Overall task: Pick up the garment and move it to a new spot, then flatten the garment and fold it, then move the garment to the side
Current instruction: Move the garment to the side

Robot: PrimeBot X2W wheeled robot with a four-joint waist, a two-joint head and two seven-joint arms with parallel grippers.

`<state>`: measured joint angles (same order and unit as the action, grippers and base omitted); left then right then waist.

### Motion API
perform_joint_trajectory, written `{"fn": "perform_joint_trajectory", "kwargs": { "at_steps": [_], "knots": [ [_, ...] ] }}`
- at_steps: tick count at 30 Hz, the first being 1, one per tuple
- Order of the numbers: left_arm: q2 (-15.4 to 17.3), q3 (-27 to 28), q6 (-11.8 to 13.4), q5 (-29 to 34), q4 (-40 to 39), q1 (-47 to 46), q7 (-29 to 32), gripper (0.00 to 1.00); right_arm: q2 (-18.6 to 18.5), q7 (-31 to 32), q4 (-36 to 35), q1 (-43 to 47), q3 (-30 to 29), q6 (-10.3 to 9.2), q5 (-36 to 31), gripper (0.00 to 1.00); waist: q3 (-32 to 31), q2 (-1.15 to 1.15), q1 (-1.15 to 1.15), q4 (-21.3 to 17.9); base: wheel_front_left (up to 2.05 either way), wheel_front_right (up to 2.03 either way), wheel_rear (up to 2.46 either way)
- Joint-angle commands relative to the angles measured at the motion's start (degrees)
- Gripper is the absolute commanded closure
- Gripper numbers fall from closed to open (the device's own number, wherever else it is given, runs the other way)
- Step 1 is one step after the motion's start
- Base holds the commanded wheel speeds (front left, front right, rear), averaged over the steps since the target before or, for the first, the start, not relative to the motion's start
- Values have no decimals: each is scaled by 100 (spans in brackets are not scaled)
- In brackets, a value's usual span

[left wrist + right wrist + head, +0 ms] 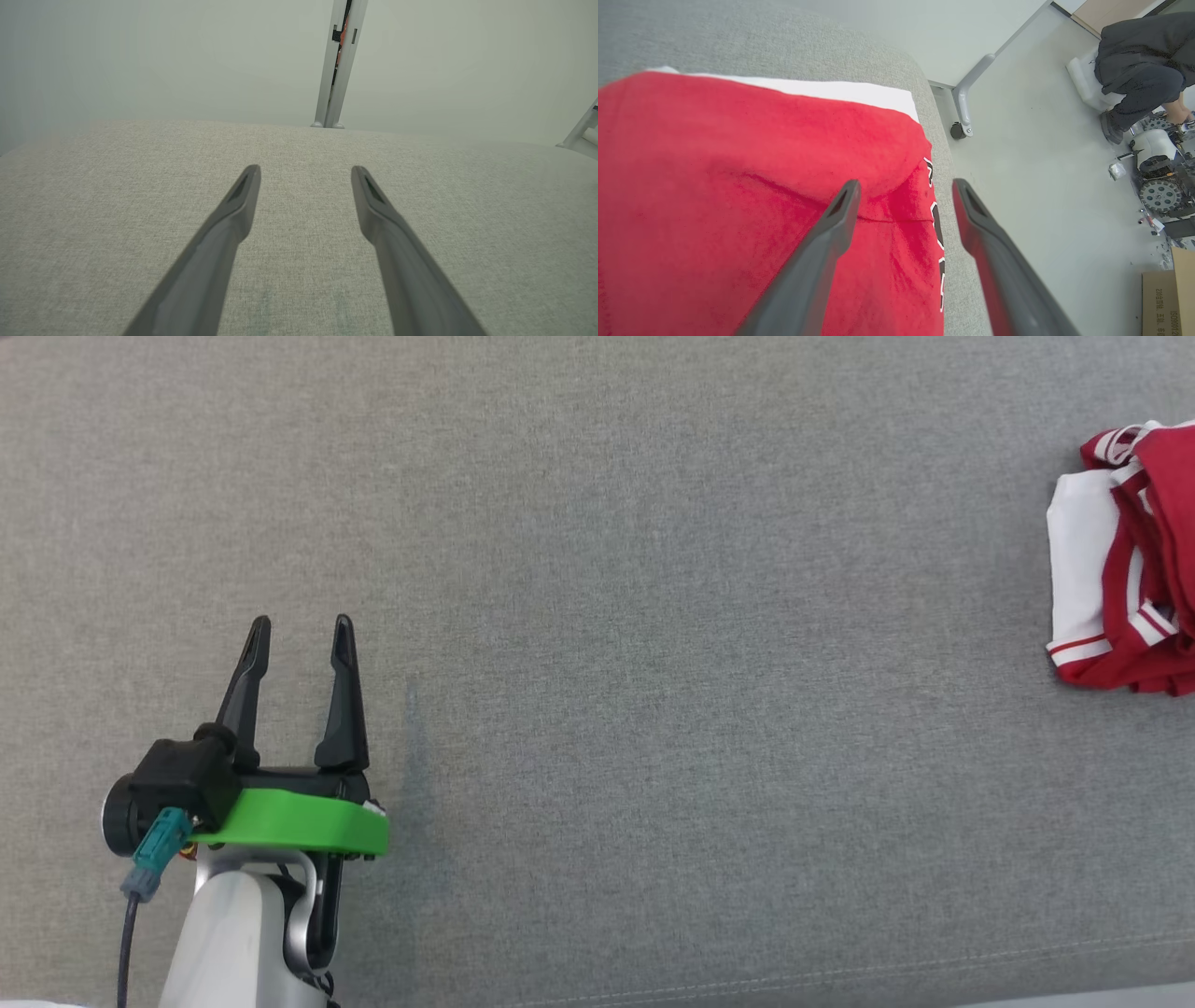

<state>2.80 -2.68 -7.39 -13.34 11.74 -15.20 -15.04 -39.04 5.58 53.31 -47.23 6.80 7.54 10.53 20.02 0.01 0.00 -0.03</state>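
Observation:
The garment (1125,560) is a red and white top, lying folded in a bundle at the far right edge of the grey padded table (653,616). Its red cloth (738,196) spreads out under my right gripper (906,186), whose fingers stand apart just above it with nothing between them. My left gripper (302,630) hovers open over bare table at the lower left, far from the garment. From the left wrist, that same gripper (306,172) points across the grey surface.
The table's right edge (945,154) runs close beside the garment, with pale floor beyond. A person (1139,70) crouches on that floor among robot parts and a cardboard box (1167,303). A metal post (338,60) stands behind the table's far edge.

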Motion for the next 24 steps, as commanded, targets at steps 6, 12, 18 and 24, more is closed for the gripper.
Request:
{"fn": "perform_joint_trajectory", "kwargs": {
  "at_steps": [6,12,18,24],
  "knots": [
    [21,143,36,-119,19,299,-16,0,578,-939,-858,893,-329,-10,412,0,-845,-1,0,-108,0,0,0],
    [22,125,100,-170,101,495,-16,0,1146,-1539,-1910,1820,-528,-10,520,0,-1239,-1,0,-65,0,0,0],
    [22,109,148,-124,220,624,-16,0,1863,-1736,-2860,2556,-630,-9,342,0,-1525,-1,0,43,0,0,0],
    [22,43,189,-175,491,702,-16,0,2449,-1706,-3322,3195,-620,-9,192,0,-1810,-1,0,200,0,0,0]
  ]
}}
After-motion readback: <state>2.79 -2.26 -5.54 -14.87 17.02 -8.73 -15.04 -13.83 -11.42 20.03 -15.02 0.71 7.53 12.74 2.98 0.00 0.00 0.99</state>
